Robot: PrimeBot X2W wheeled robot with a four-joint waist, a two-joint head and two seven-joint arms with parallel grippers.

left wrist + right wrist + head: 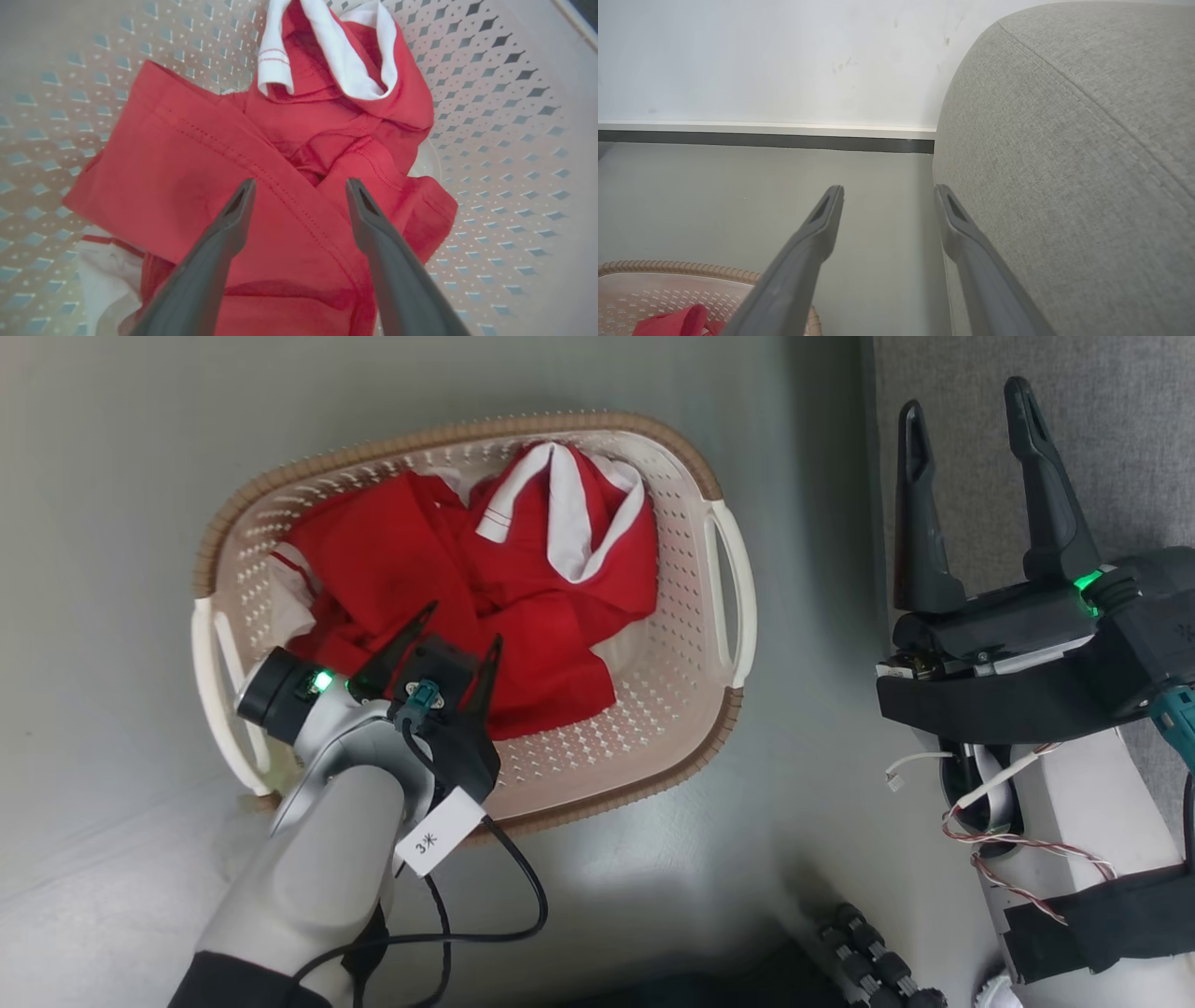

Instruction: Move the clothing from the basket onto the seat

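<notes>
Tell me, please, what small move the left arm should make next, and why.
Probably lower the left gripper and close on the clothing: its jaws stand open above the red folds, holding nothing, and the garments lie in the basket. The right gripper hangs open beside the seat.

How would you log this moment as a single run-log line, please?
stage: reach | left hand: open, over clothing in basket, nothing gripped | right hand: open, empty, by seat

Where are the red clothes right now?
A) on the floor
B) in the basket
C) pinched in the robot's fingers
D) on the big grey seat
B: the clothing lies heaped inside the basket, and the left gripper over it stands open, gripping nothing.
</notes>
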